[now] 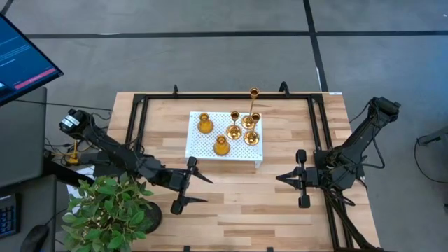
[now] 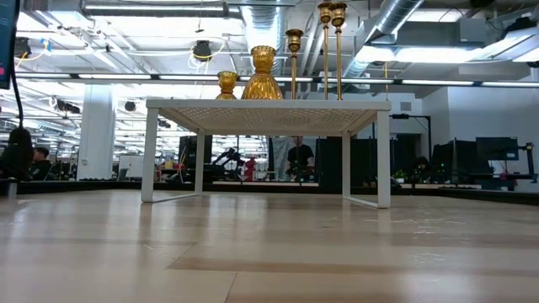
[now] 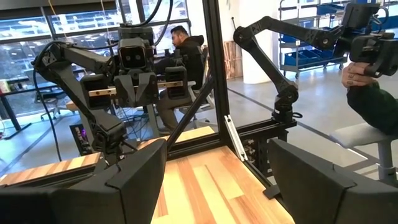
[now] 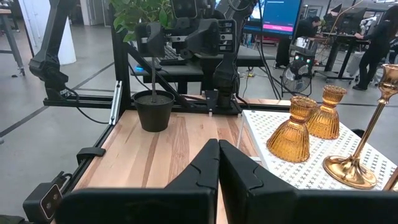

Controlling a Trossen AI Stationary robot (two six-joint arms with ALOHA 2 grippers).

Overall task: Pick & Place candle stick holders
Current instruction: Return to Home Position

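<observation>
Two squat bulbous gold holders (image 1: 204,124) (image 1: 221,145) and three tall thin-stemmed gold holders (image 1: 234,126) (image 1: 252,105) (image 1: 253,133) stand on their round bases on a raised white perforated tray (image 1: 203,148) at the table's middle. They also show in the low view (image 2: 263,73) and the right wrist view (image 4: 292,134). My left gripper (image 1: 201,187) is open and empty, near the tray's near left corner. My right gripper (image 1: 281,178) is shut and empty, to the right of the tray's near right corner.
A potted plant (image 1: 112,206) stands at the table's near left corner. A black frame (image 1: 136,112) runs along the table's left, far and right edges. People show in the room beyond (image 3: 183,50), with a hand at one side (image 3: 357,74). Bare wood (image 1: 245,203) lies between the grippers.
</observation>
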